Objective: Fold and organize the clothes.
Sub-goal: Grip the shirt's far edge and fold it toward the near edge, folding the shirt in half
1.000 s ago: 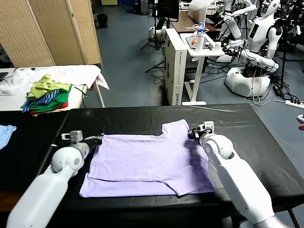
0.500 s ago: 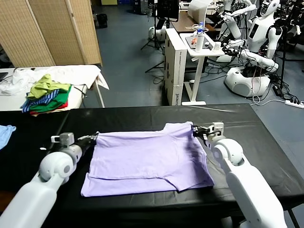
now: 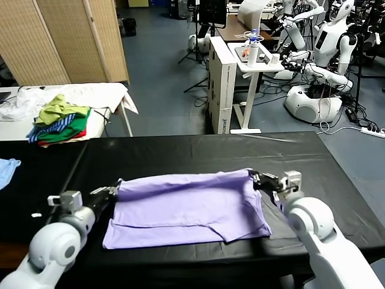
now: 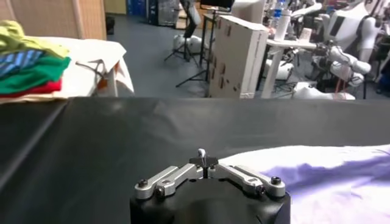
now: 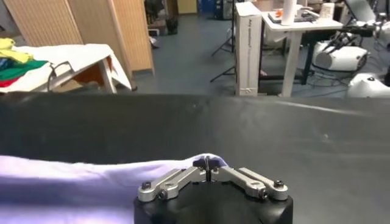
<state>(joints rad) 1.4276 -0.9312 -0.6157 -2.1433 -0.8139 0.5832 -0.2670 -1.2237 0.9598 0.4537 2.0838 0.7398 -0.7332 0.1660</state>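
The pale lavender T-shirt (image 3: 186, 211) lies on the black table (image 3: 180, 150), its far edge raised and drawn toward the near side. My left gripper (image 3: 115, 188) is shut on the shirt's far left corner. In the left wrist view a small pale bit of cloth sticks up between the shut jaws of the left gripper (image 4: 202, 159), and the rest of the shirt (image 4: 323, 179) spreads off to one side. My right gripper (image 3: 254, 177) is shut on the far right corner. In the right wrist view the cloth (image 5: 91, 182) bunches around the tips of the right gripper (image 5: 207, 163).
A pile of green, yellow, striped and red garments (image 3: 60, 120) sits on a white table at the far left. A light blue cloth (image 3: 7, 168) lies at the black table's left edge. Beyond the table are a folding screen (image 3: 66, 36), a white desk (image 3: 234, 78) and other robots (image 3: 325, 54).
Both grippers have pulled back toward the near edge, dragging the shirt's far edge with them. The sleeve that stuck out at the far right has folded in.
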